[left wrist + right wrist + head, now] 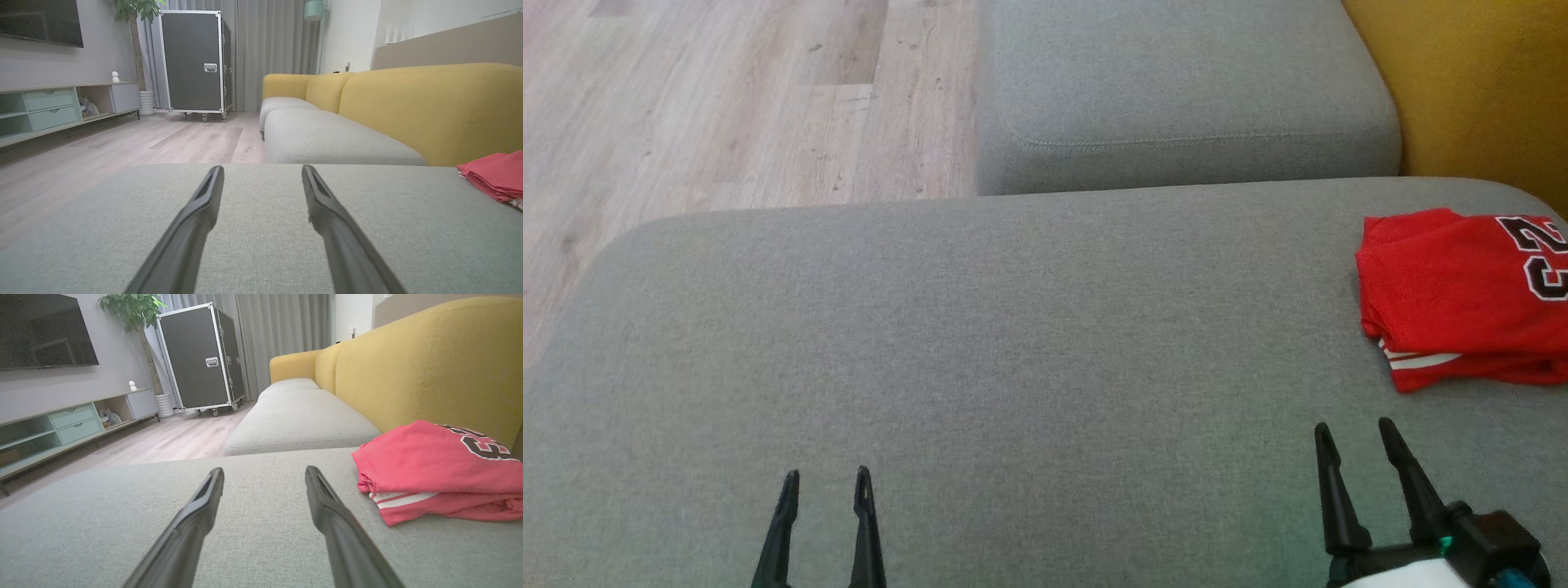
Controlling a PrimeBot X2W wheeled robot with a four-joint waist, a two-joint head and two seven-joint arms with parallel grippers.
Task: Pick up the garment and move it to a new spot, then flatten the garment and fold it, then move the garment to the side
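A wide grey sofa seat lies ahead, with wooden floor beyond its far left corner. The red garment lies folded on the seat's right end, with black-and-white numerals on top and a white-striped layer showing at its lower edge, near the yellow backrest. The right pincer is near the cloth but not touching it, fingers spread wide and empty. The left pincer is well apart to the left, also wide and empty.
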